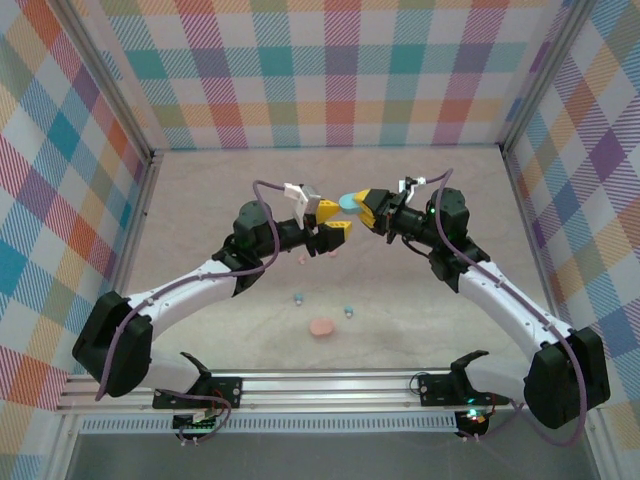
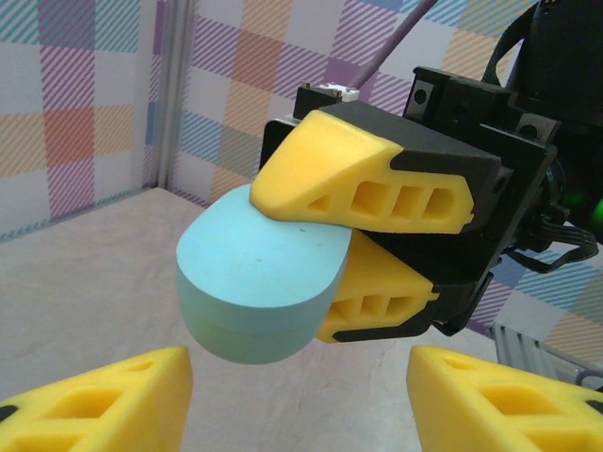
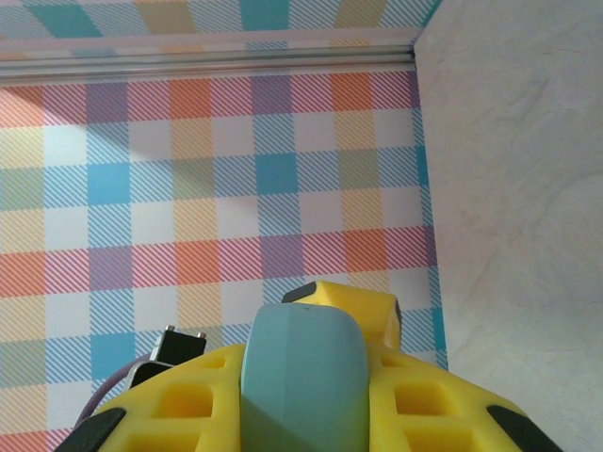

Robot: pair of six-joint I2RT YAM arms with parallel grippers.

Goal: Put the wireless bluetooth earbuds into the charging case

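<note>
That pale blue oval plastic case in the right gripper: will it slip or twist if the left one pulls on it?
Likely rigid: the pale blue oval plastic case shows no dent between the right gripper's fingers. Its smooth rounded shell looks slippery, and only one end is clamped, so it may pivot when pulled.

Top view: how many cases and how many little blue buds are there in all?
Cases: 2, the blue case and the pink case
Blue buds: 2
Total: 4
</note>
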